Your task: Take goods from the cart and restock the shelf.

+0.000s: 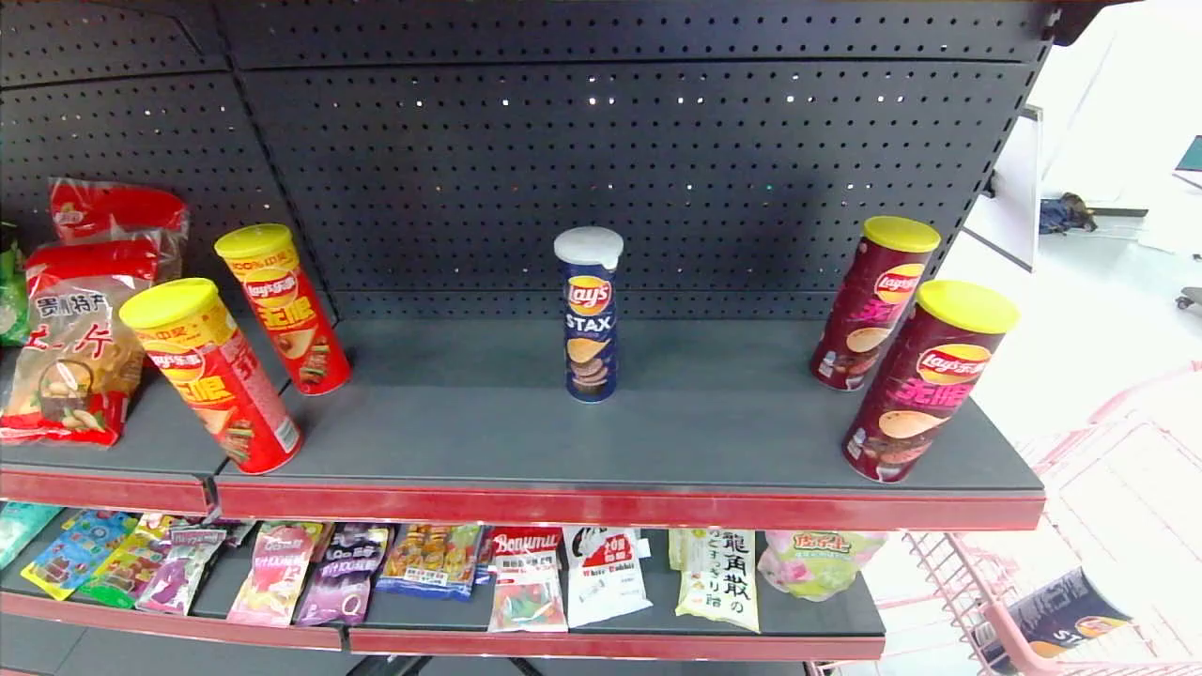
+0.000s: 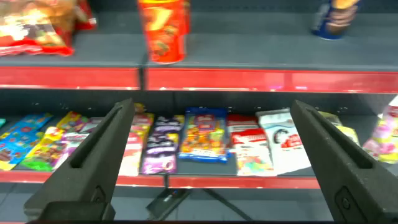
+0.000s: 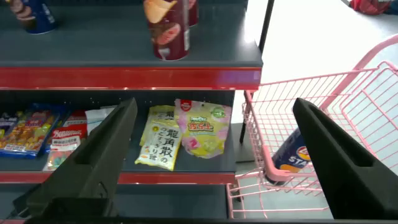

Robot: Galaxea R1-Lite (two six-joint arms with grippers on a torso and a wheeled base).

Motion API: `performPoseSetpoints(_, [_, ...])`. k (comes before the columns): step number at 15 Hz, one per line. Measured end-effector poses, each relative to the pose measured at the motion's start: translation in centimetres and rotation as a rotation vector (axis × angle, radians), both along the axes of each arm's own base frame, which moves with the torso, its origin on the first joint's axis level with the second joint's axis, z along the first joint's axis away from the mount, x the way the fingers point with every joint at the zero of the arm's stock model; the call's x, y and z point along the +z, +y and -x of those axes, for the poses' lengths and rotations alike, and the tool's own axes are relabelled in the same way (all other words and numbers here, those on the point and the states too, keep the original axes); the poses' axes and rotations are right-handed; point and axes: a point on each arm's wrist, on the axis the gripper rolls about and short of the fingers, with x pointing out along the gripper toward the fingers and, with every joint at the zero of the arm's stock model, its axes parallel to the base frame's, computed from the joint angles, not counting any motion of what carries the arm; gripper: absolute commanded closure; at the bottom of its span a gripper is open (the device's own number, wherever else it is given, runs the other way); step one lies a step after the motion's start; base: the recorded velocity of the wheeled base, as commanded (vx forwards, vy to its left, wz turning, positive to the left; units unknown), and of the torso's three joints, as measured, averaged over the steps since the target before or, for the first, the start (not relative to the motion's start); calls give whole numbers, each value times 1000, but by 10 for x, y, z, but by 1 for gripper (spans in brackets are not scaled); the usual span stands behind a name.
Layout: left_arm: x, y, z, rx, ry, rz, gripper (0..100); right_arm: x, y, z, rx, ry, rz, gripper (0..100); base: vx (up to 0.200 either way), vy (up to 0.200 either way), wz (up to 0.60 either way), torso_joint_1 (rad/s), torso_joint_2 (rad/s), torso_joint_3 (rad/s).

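Past the wide-spread, empty fingers of the right gripper [image 3: 214,107] sits the pink cart [image 3: 323,78]. The dark blue can [image 3: 291,151] leans in its corner, long axis tilted, off-centre from the gap. Head view puts it at lower right, so the right arm's nearer. The left gripper [image 2: 211,106] gapes empty too. Can's ends are hidden by wire and a gripper finger.

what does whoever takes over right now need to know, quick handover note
Left pincer: open, empty, facing the shelf front.
Right pincer: open, empty, by the pink cart.
Done: shelved blue can stands upright mid shelf, between the red cans and maroon cans.
Left: cart blue can is not yet picked; probably the right pincer's job.
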Motion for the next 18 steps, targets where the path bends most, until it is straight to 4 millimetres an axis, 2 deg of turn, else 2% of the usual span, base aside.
performPoseSetpoints(9, [0, 0, 0, 0, 0, 0, 0, 0, 0, 0, 3, 0, 1, 0, 0, -200, 0, 2, 3, 1])
performPoseSetpoints(12, [0, 0, 0, 0, 0, 1, 0, 0, 0, 0, 3, 0, 2, 0, 0, 0, 0, 0, 0, 0])
performPoseSetpoints(18, [0, 0, 0, 0, 0, 1, 0, 0, 0, 0, 3, -1, 2, 0, 0, 0, -600, 6, 2, 2])
